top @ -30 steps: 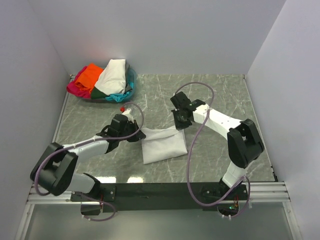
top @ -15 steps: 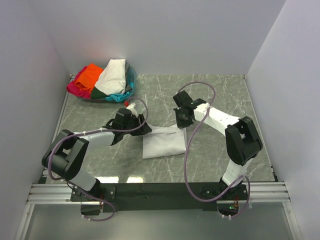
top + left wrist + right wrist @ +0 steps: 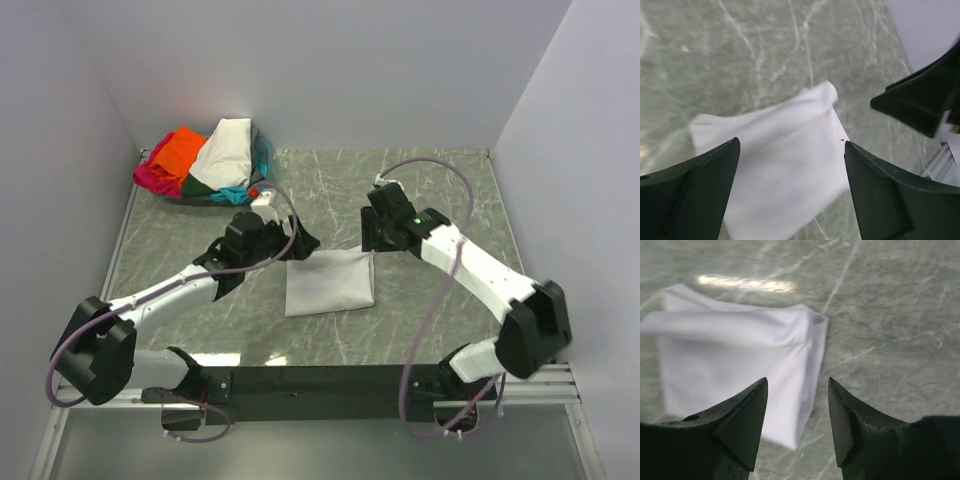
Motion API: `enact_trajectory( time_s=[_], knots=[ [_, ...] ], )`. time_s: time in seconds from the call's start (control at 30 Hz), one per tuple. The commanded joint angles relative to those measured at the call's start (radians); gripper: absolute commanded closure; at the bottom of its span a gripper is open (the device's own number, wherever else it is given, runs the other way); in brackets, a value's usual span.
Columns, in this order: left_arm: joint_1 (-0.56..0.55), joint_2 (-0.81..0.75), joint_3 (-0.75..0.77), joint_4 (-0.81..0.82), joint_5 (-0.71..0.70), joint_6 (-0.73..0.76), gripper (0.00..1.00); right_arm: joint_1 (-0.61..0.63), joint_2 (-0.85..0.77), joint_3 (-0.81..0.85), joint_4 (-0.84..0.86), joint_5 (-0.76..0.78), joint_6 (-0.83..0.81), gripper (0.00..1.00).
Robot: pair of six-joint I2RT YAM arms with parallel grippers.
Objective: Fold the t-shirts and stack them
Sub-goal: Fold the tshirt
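A plain white t-shirt (image 3: 330, 281) lies folded into a flat rectangle on the marble table (image 3: 430, 190). My left gripper (image 3: 300, 243) hovers just off its far left corner, open with nothing between the fingers. In the left wrist view the white t-shirt (image 3: 775, 150) shows below the wide gap of the left gripper (image 3: 791, 145). My right gripper (image 3: 372, 235) hangs above the shirt's far right corner, also open. The right wrist view has the right gripper (image 3: 797, 381) over the edge of the white t-shirt (image 3: 735, 350), not touching it.
A pile of other t-shirts sits at the table's back left corner: cream-white (image 3: 226, 148) on top, orange (image 3: 177, 152), magenta-pink (image 3: 150, 178), dark green (image 3: 196, 186) and teal (image 3: 240, 193). Grey walls stand on three sides. A black rail (image 3: 320, 380) runs along the near edge.
Both grippers have opened and let go of the white shirt, then drawn back and up from its far corners. The shirt now lies flatter, and the right arm has swung to the right.
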Motion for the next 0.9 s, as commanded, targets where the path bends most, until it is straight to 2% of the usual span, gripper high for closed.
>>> enact_trajectory(
  time_s=[0.0,0.17,0.37,0.6,0.87],
  knots=[
    [-0.058,0.004,-0.043,0.03,-0.013,-0.026,0.1,0.063,-0.15,-0.049,0.01,0.012,0.049,0.41],
    [-0.114,0.122,-0.035,0.11,0.033,-0.064,0.1,0.151,-0.21,-0.144,0.096,-0.109,0.096,0.42],
    [-0.154,0.288,0.031,0.2,0.069,-0.089,0.11,0.159,-0.174,-0.28,0.207,-0.16,0.142,0.42],
    [-0.161,0.421,0.062,0.232,0.063,-0.097,0.11,0.179,-0.1,-0.412,0.234,-0.132,0.193,0.43],
    [-0.161,0.523,0.091,0.248,0.068,-0.103,0.12,0.197,-0.023,-0.455,0.205,-0.042,0.221,0.44]
  ],
)
